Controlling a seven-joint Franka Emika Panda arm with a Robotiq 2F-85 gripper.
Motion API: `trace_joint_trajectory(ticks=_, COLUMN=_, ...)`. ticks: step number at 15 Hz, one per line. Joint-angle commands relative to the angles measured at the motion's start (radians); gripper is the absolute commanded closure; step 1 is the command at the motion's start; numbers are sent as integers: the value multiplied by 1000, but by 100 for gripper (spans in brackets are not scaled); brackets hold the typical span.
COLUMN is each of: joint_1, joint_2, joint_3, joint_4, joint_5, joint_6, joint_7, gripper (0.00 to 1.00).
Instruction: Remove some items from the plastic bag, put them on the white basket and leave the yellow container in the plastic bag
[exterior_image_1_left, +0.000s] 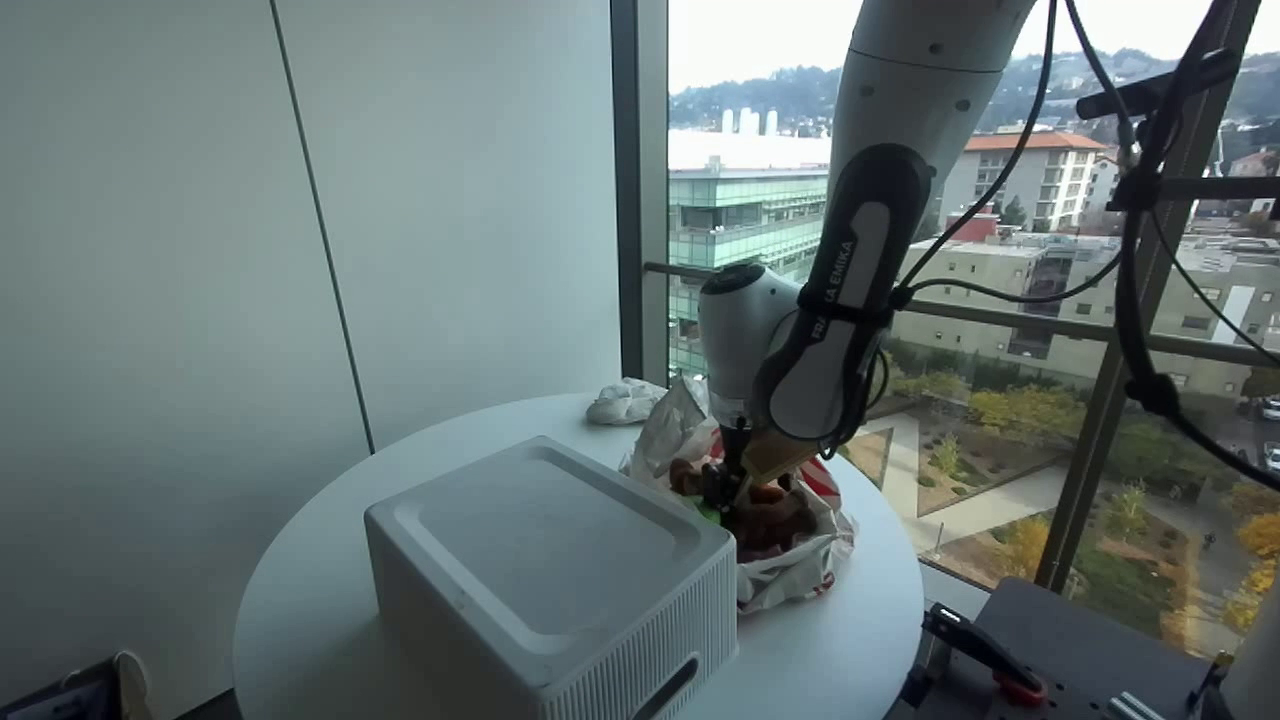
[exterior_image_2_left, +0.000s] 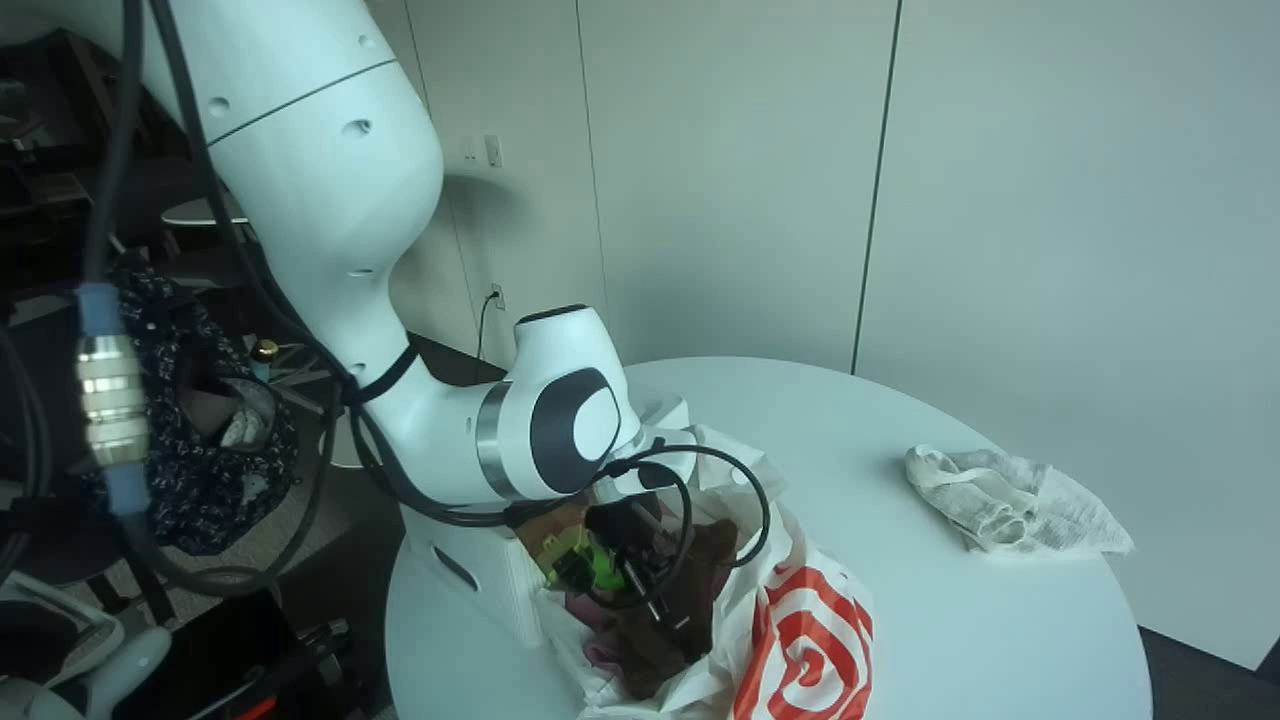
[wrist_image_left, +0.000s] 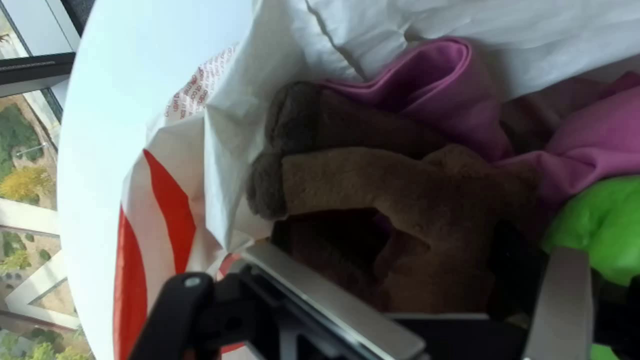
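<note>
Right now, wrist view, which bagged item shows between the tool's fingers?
The brown plush with dark tips; the purple cloth shows above that gap, the green item outside one finger.

White plastic bag (exterior_image_2_left: 800, 640) w/ red swirl print, mouth open, rim crumpled, just beside white basket (exterior_image_1_left: 545, 540); touching or not, can't tell. Basket: flat recessed face up, ribbed wall w/ slot. In bag: brown plush toy (wrist_image_left: 425, 195), limb w/ dk grey end toward bag wall; purple cloth (wrist_image_left: 477, 105), folded & bunched next to it; green item (wrist_image_left: 600, 225) nearby, partly out of wrist view
</note>
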Motion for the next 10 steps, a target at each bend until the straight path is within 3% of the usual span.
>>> trace_joint_trajectory(ticks=1, joint_1=30, joint_2=92, joint_3=-62, joint_4=63, joint_5=-85, joint_6=54, joint_7=58, gripper=26)
trace_joint_trajectory(ticks=3, joint_1=20, joint_2=112, joint_3=-68, joint_4=72, joint_5=-82, joint_6=56, joint_7=56, gripper=29)
trace_joint_trajectory(ticks=10, joint_1=20, joint_2=139, joint_3=-87, joint_4=76, joint_5=-70, joint_6=70, joint_7=54, gripper=83)
